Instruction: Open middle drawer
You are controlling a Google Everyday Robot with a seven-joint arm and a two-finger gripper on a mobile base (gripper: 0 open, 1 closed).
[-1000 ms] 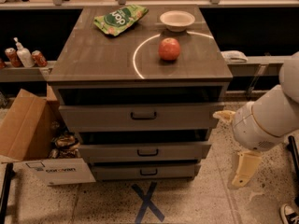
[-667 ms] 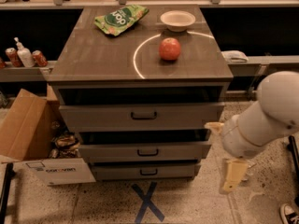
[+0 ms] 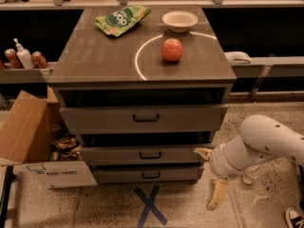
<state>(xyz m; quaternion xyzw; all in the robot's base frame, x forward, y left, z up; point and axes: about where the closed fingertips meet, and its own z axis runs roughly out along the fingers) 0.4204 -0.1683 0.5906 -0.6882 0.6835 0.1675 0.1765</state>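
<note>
My arm (image 3: 268,139) is smooth white casing, rounded and bulbous, with a thin dark seam ringing the wrist. The pincer (image 3: 207,177), low on the right beside the end of the middle drawer (image 3: 150,155), has two cream-yellow tapered fingers (image 3: 217,194), spread apart. The wrist may be a greyer shade, but it's dim there.

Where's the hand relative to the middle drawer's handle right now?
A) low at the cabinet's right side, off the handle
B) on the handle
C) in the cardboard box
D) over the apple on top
A: the hand hangs low by the right end of the middle drawer, well to the right of its centre handle.
</note>
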